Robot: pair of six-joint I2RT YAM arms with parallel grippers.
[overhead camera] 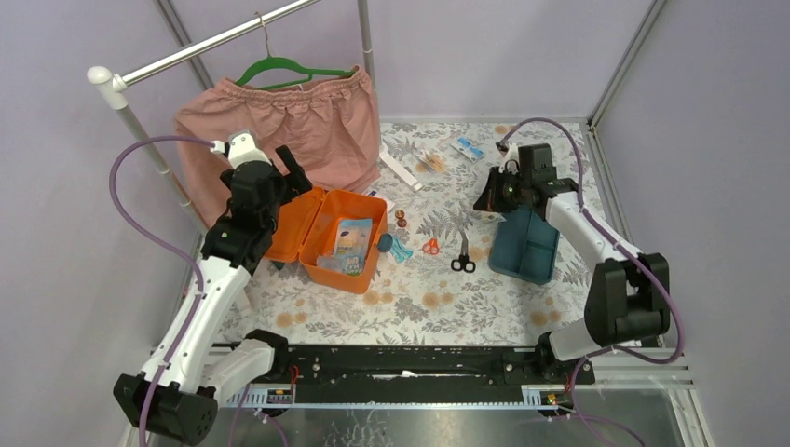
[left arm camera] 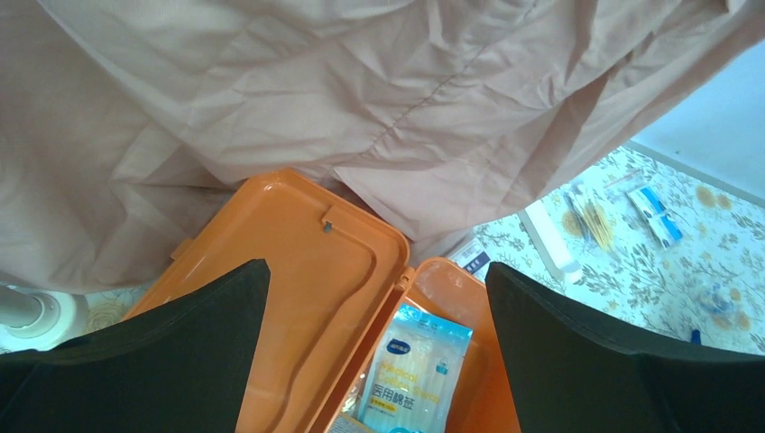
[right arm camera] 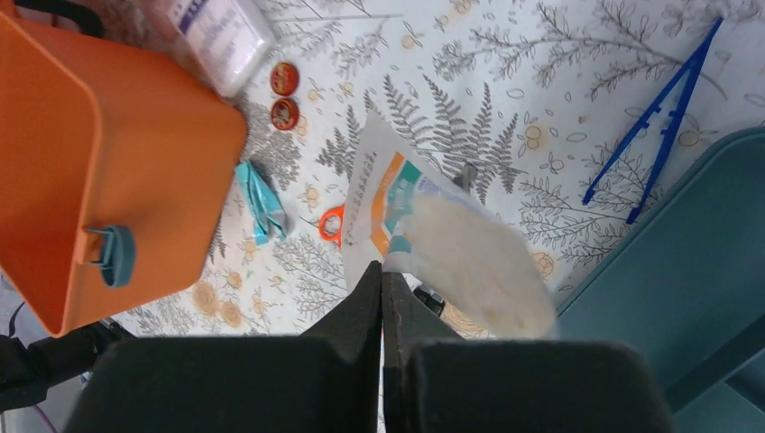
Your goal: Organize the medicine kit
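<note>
Spreading under the medicine kit (overhead camera: pixel 296 228), a floral tablecloth (overhead camera: pixel 447 298) meets lilac walls (overhead camera: pixel 447 47).

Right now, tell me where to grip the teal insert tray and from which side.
Grip the teal insert tray by its thin wall nearest the black scissors, coming straight down from above. It seems to lie open side up, so one finger can drop inside a compartment and one outside. The right gripper, shut on a packet, must release that first.
</note>
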